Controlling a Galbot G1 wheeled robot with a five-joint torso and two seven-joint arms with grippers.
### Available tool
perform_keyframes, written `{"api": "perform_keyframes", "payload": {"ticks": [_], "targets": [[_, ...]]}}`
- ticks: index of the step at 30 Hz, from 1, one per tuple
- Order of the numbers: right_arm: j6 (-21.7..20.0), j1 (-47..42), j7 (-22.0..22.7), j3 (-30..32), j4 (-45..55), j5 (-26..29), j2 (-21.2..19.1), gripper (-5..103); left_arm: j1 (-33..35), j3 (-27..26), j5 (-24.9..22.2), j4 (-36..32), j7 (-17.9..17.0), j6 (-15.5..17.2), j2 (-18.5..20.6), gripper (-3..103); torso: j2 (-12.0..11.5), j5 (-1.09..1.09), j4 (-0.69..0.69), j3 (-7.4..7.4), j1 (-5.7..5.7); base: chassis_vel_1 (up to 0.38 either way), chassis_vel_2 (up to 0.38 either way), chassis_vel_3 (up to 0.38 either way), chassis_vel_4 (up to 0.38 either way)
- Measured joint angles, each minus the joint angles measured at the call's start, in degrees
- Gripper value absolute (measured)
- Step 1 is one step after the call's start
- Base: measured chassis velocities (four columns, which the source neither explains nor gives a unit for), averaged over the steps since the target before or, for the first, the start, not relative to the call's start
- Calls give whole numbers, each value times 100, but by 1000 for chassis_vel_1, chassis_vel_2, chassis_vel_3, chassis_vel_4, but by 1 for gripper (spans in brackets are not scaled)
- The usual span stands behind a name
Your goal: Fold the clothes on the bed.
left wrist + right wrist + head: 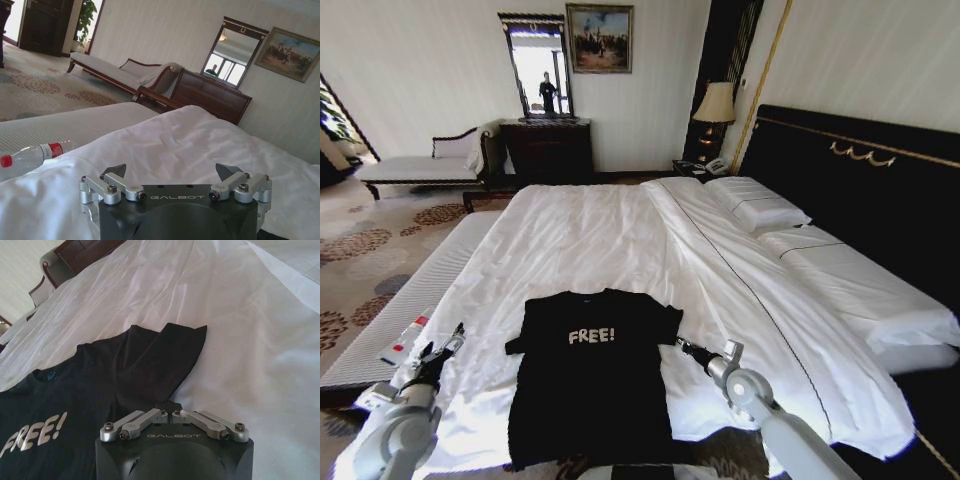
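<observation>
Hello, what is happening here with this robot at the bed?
The robot stands at the side of the bed, where a black T-shirt lies spread flat, not yet folded. The right gripper, fingers closed, is at the shirt's edge just below its sleeve; whether it pinches fabric is unclear. The left gripper is open over the white sheet, apart from the shirt.

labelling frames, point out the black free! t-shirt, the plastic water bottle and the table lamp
black soft-fabric FREE! T-shirt (pixel 588 385): head view, chest below the lettering
clear plastic water bottle with red label (pixel 31 155): left wrist view, bottle body
cream-shaded table lamp (pixel 715 103): head view, shade
</observation>
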Motion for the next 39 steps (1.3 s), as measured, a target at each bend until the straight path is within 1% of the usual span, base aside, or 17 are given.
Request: {"api": "perform_keyframes", "payload": {"ticks": [5, 10, 12, 13, 15, 18, 19, 22, 24, 27, 28, 29, 30, 31, 34, 37, 39], "targets": [[12, -288, -9, 56, 156, -110, -138, 0, 18, -14, -22, -8, 1, -2, -5, 100, 0, 0, -1, 0, 0, 0, 0, 0, 0], [82, -335, -6, 117, 113, -230, -96, -1, 34, 17, -14, -55, 3, -6, -48, 100, 0, 0, -1, 0, 0, 0, 0, 0, 0], [139, -315, -6, 169, 113, -231, -62, 9, 56, 29, -3, -81, 4, -8, -56, 100, 0, 1, -2, 0, 0, 0, 0, 0, 0], [139, -315, -6, 169, 113, -231, -62, 9, 56, 29, -3, -81, 4, -8, -56, 100, 0, 1, -2, 0, 0, 0, 0, 0, 0], [168, -289, -5, 230, 207, -155, -55, 20, 72, 26, -3, -92, 5, -9, -51, 100, 0, 0, -1, 0, 0, 0, 0, 0, 0], [174, -268, 42, 304, 367, -47, -63, 20, 85, -5, -21, -105, 5, -10, -35, 100, 0, 0, -1, 0, 0, 0, 0, 0, 0], [175, -254, 72, 359, 477, 10, -74, 31, 95, -27, -41, -115, 6, -10, -26, 100, 0, 0, -1, 0, 0, 0, 0, 0, 0], [185, -189, 121, 489, 763, 137, -102, 47, 135, -71, -111, -145, 18, -10, -16, 100, 0, -1, -1, 0, 0, 0, 0, 0, 0], [188, -164, 137, 521, 841, 176, -108, 47, 156, -78, -144, -159, 33, -3, -16, 100, 0, -1, 0, 0, 0, 0, 0, 0, 0], [194, -191, 219, 609, 1196, 261, -83, 63, 311, -66, -214, -254, 146, 63, -64, 100, 0, 0, 0, 0, 1, 0, 0, 0, 0], [194, -191, 219, 609, 1196, 261, -83, 63, 311, -66, -214, -254, 146, 63, -64, 100, 0, 0, 0, 0, 1, 0, 0, 0, 0], [187, -275, 260, 622, 1346, 294, -68, 69, 374, -45, -174, -282, 183, 64, -95, 100, 0, -1, 1, 0, 1, 0, 0, 0, 0], [157, -401, 322, 623, 1505, 315, -54, 69, 436, -24, -110, -301, 210, 60, -130, 100, 0, -1, 1, 0, 1, 0, 0, 0, 0], [114, -559, 420, 594, 1664, 314, -48, 80, 470, -18, -66, -314, 216, 54, -156, 100, 0, -1, 0, 0, 1, 0, 0, 0, 0], [53, -737, 533, 498, 1797, 273, -47, 85, 481, -18, -46, -323, 216, 48, -165, 100, 0, 0, -1, 0, 0, 0, 0, 0, 0], [-11, -914, 608, 299, 1848, 97, -74, 98, 478, -19, -18, -391, 208, 49, -170, 100, 0, 0, -1, 0, 0, 0, 0, 0, 0], [-13, -913, 614, 278, 1836, 80, -83, 98, 477, -16, -15, -404, 207, 52, -174, 100, 0, 0, -1, 0, 0, 0, 0, 0, 0]]}}
